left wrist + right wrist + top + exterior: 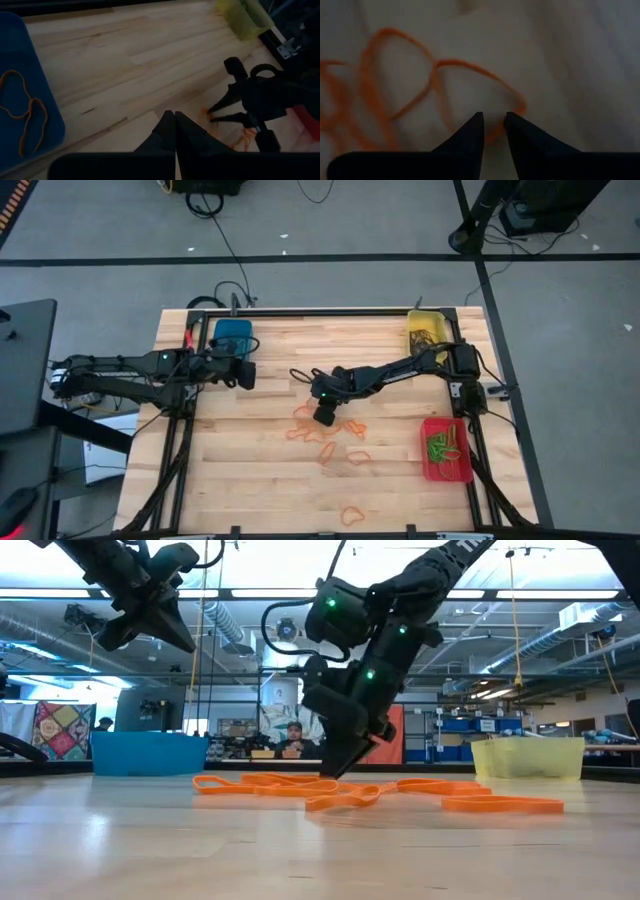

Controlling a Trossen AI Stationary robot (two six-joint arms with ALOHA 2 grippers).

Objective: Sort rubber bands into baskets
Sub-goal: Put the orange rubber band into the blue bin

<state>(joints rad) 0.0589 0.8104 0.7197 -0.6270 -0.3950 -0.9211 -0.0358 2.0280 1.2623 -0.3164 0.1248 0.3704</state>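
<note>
My right end effector (325,417) hovered mid-tabletop, fingers slightly parted over the orange rubber bands (330,442), gripping none. My left end effector (246,373), fingers together and empty, waited beside the blue basket (234,332).

Wooden table (250,470) — three baskets (446,448), perhaps eight loose orange bands (330,452)

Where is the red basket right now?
In the high view, the red basket sits at the table's right edge near the front, green rubber bands inside, right of the scattered orange rubber bands.
</note>
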